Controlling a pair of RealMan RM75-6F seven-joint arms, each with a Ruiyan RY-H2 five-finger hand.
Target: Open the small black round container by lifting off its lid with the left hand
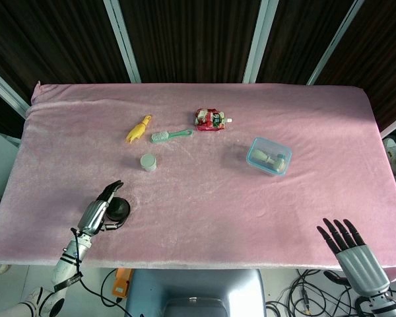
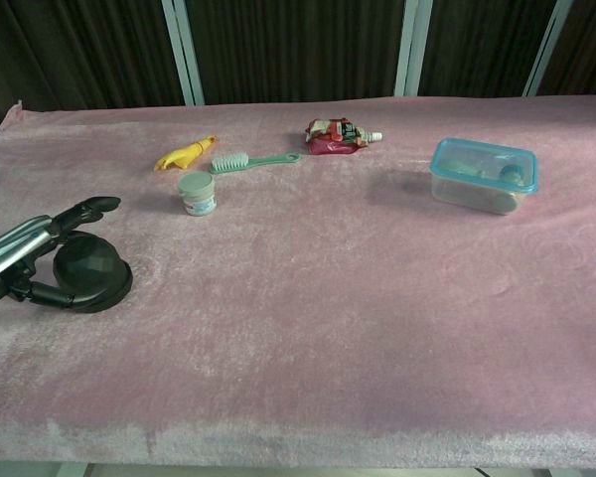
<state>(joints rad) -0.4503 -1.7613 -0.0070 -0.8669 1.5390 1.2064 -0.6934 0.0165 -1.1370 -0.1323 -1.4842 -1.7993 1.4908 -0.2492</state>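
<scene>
**Black lid still seated, our left hand only at the container's edge**

Black fingers of our left hand [image 2: 42, 248] curve around the near-left side of the small black round container [image 2: 91, 272], which sits on the pink cloth [image 2: 328, 298] close to the front-left corner of the table. In the chest view the upper fingers [image 2: 87, 210] reach over the far rim while the thumb comes in low on the near side, so the hand looks cupped about the container without being clamped on it; we cannot tell whether the tips actually touch the lid [image 2: 87, 262]. The faceted lid lies flat on its base with no gap showing, so we judge the lifting has not begun. What seems done is the approach; what is left is closing on the lid, raising it clear, and showing the container open.

Further out, a small white jar [image 2: 197, 193] stands well apart from the container, towards the middle. Beyond it lie a yellow toy [image 2: 186, 152] and a green brush [image 2: 253, 160], then a red pouch [image 2: 340, 136]. A clear box with a blue lid [image 2: 482, 174] rests on the right side.

Our right hand [image 1: 351, 249] hangs off the front-right edge of the table in the head view, fingers spread and holding nothing, far from the work.
</scene>
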